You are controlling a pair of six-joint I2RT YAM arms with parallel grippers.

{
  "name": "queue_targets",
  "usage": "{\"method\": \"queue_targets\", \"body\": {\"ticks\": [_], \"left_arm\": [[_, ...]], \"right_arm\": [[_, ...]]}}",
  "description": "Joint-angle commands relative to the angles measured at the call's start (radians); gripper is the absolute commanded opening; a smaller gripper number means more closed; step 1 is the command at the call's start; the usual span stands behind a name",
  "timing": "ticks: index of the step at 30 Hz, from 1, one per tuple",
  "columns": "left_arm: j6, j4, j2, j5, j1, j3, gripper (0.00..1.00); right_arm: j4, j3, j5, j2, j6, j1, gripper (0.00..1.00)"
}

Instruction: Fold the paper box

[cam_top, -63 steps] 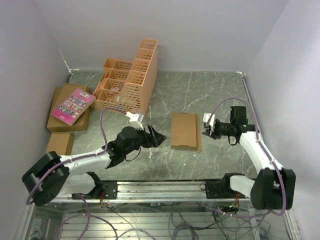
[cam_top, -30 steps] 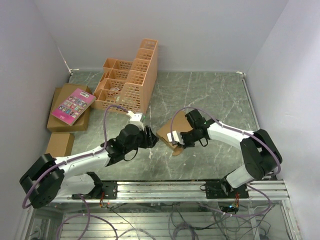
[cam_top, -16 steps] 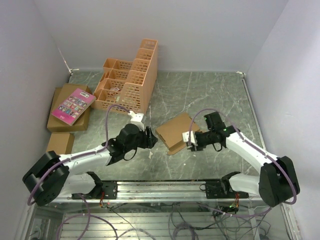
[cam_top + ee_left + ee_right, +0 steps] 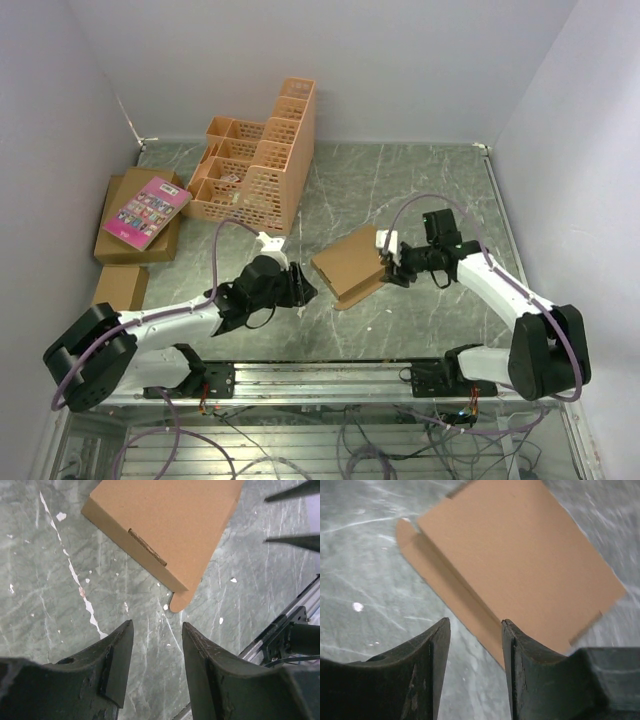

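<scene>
The paper box is a flat, closed, plain brown cardboard box lying skewed on the marble table between the arms. It shows in the left wrist view with a rounded tab sticking out at its near corner, and in the right wrist view. My left gripper is open and empty just left of the box, its jaws over bare table. My right gripper is open and empty at the box's right edge, its jaws standing above that edge.
An orange plastic lattice crate stands at the back left. A pink book lies on closed brown cartons at the far left. The metal rail runs along the near edge.
The right gripper went in to the box, turned it askew and shifted it left, then drew back to its right edge. The left gripper moved a little down.
</scene>
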Motion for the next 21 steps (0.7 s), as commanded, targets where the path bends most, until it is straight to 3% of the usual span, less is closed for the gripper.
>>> {"method": "queue_targets", "body": {"ticks": [1, 6, 11, 15, 21], "left_arm": [[0.097, -0.019, 0.009, 0.022, -0.002, 0.065, 0.54], [0.285, -0.024, 0.047, 0.045, -0.002, 0.195, 0.64], [0.349, -0.007, 0.142, 0.072, -0.001, 0.29, 0.66], [0.416, -0.016, 0.237, 0.084, 0.006, 0.388, 0.7], [0.525, -0.155, 0.439, 0.131, 0.041, 0.6, 0.71]], "right_arm": [[0.055, 0.065, 0.04, 0.025, 0.228, -0.141, 0.47], [0.002, 0.118, -0.043, 0.1, 0.344, -0.296, 0.54], [-0.014, 0.141, -0.135, 0.186, 0.473, -0.405, 0.55], [0.027, 0.129, -0.135, 0.245, 0.568, -0.456, 0.54], [0.046, 0.145, -0.147, 0.375, 0.655, -0.49, 0.45]]}}
